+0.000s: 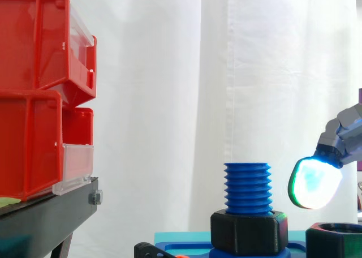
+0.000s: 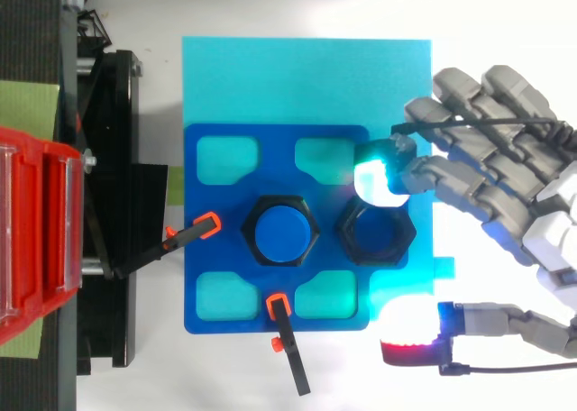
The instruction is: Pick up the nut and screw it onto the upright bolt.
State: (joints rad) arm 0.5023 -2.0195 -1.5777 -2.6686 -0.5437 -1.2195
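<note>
**A:** What does the nut (image 2: 347, 234) look like, and where is it?

**B:** It is a black hexagonal ring with a matt, plastic-looking surface, flat sides and a wide round bore. It lies flat on the blue plate (image 2: 225, 199) near the plate's right edge, just beside the bolt (image 1: 247, 187). From the side, its top rim (image 1: 336, 235) sits low at the right.

**A:** And the bolt itself?

**B:** It is bright blue and stands upright at the plate's middle. It is a thick cylinder with coarse, rounded threads and a flat top. A second nut (image 1: 249, 231), black and six-sided like the first, sits around its foot.

**A:** What about the hand (image 2: 491, 172)?

**B:** It comes in over the right edge with its grey, segmented fingers spread and relaxed, holding nothing. One fingertip (image 2: 377, 172), a smooth oval pad glowing white and cyan, hangs above the nut's far rim. The side view shows clear air between that pad (image 1: 314, 183) and the nut. The thumb's pad (image 2: 410, 334), glowing white and red, is well apart from it, off the plate's near right corner.

**A:** What is the plate like?

**B:** It is a rounded square with four openings right through it, one toward each corner. It rests on a larger cyan board (image 2: 270, 77). Two black clamps with orange tips grip it, one at the left edge (image 2: 191, 233) and one at the near edge (image 2: 287, 334).

**A:** And off to the side?

**B:** Glossy red bins (image 1: 34, 99) with clear fronts are stacked on a black stand (image 1: 45, 218). A white curtain (image 1: 169, 71) hangs in soft folds behind them.
</note>
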